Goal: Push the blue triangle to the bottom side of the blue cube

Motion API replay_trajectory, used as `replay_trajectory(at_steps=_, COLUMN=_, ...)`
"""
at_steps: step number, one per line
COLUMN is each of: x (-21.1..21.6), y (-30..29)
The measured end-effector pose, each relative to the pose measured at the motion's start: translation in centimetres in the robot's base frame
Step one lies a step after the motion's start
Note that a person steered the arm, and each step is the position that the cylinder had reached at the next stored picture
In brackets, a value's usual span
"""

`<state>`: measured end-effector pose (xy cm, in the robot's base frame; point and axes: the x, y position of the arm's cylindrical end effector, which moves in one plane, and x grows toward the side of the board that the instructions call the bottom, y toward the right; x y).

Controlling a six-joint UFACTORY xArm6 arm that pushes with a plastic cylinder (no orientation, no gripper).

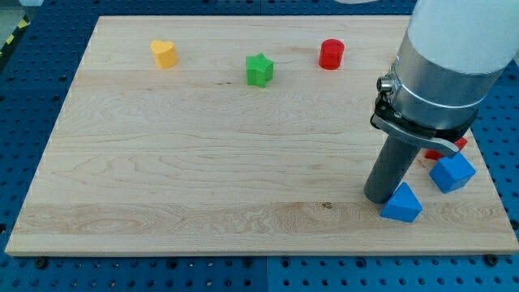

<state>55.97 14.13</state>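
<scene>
The blue triangle (402, 203) lies near the board's bottom right. The blue cube (452, 172) sits just up and to the right of it, a small gap apart. My tip (379, 197) rests on the board at the triangle's left side, touching or almost touching it. The rod rises from there into the big white and grey arm body, which hides the board's upper right part.
A red block (452, 148) peeks out from behind the arm, just above the blue cube. A red cylinder (331, 54), a green star (259, 70) and a yellow heart-shaped block (165, 53) lie along the top. The wooden board (203, 162) ends close to the right of the cube.
</scene>
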Motion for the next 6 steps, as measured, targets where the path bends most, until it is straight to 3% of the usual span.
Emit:
replay_trajectory(at_steps=3, x=1.1, y=0.5)
replay_trajectory(at_steps=4, x=1.3, y=-4.9)
replay_trajectory(at_steps=5, x=3.2, y=-3.6)
replay_trajectory(at_steps=6, x=3.5, y=2.5)
